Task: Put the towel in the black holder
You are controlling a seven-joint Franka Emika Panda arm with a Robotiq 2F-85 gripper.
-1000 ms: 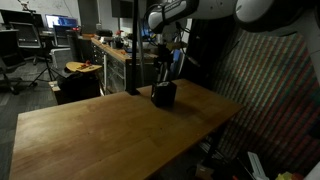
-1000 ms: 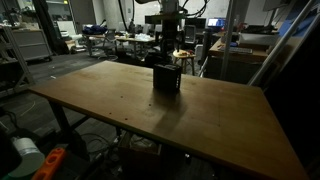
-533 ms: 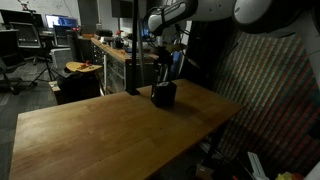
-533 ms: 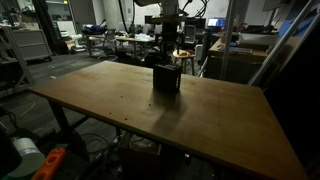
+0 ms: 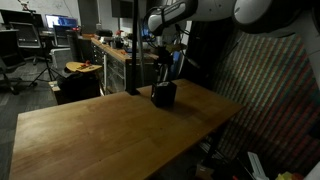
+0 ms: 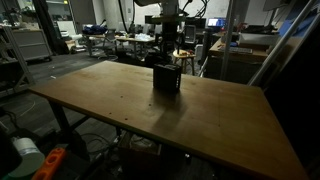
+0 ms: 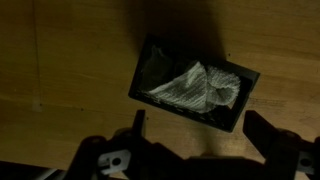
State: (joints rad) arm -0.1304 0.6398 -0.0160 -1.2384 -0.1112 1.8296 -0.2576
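Observation:
The black holder [image 7: 193,86] stands on the wooden table and a pale crumpled towel [image 7: 192,85] lies inside it. In both exterior views the holder [image 5: 164,95] [image 6: 167,80] stands at the far end of the table. My gripper [image 7: 198,135] hangs above the holder, just off its near rim, open and empty with both fingers wide apart. In the exterior views the gripper [image 5: 162,62] [image 6: 167,48] is right above the holder.
The wooden table [image 5: 110,130] [image 6: 150,110] stretches out around the holder. Workbenches with clutter [image 5: 100,50] and chairs stand beyond it. A dark mesh panel [image 5: 265,100] rises near the table's end.

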